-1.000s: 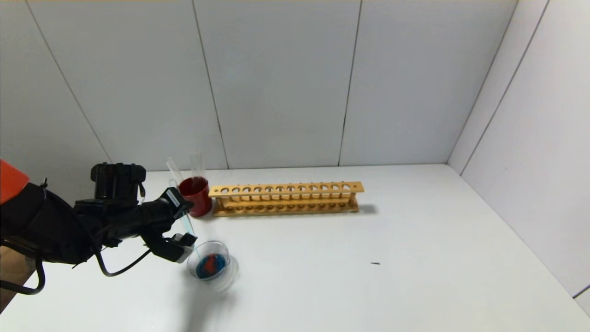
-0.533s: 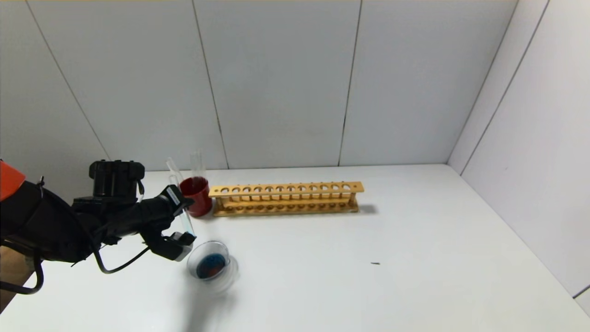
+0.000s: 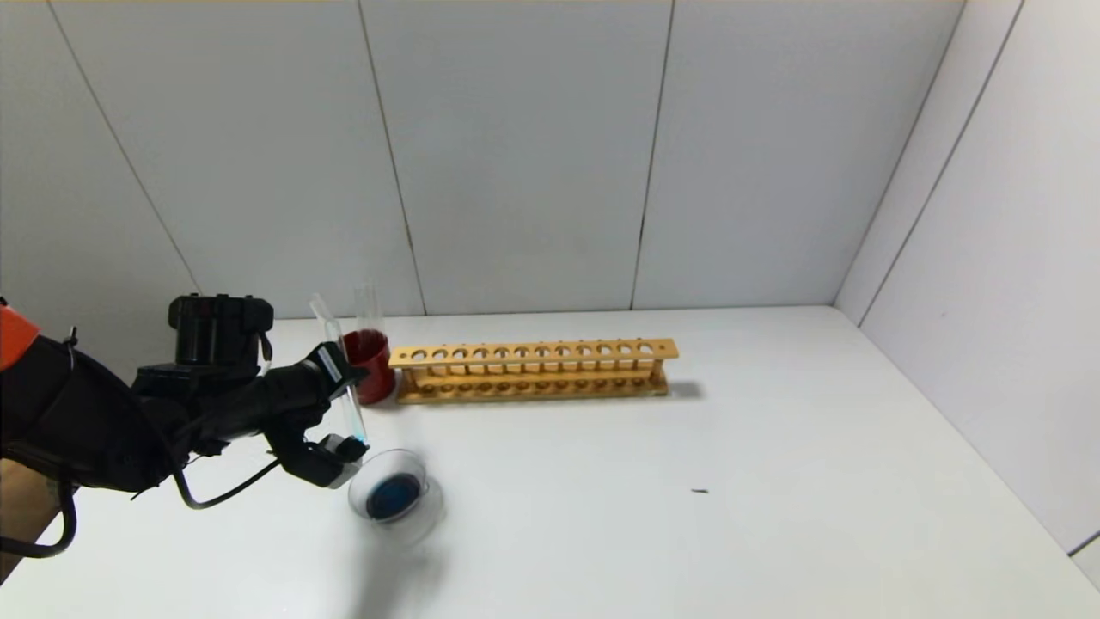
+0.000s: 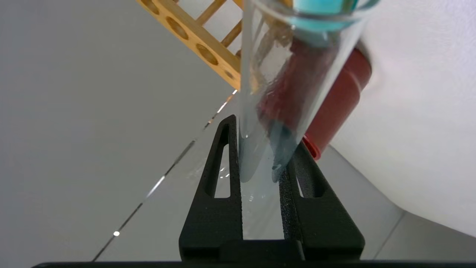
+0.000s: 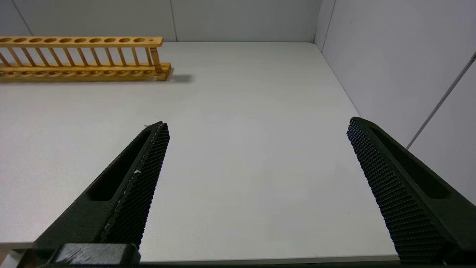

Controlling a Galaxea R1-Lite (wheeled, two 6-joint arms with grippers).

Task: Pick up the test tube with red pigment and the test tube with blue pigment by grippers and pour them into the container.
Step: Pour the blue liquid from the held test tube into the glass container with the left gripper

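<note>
blue-pigment tube (image 3: 346,411) tilted, mouth at container (image 3: 397,497) rim; container holds dark blue liquid.

A clear, glossy glass test tube with blue pigment (image 4: 293,74) is sitting between matt black, rough-textured plastic fingers (image 4: 219,208). The container (image 3: 395,494) is showing as shiny clear glass. The rack (image 3: 533,370) is looking like smooth pale wood, the table (image 3: 687,533) matt white.

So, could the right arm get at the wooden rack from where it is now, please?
Probably yes: the right gripper is open, nothing lies on the bare table between it and the wooden rack, and the left gripper works elsewhere, at the container.
</note>
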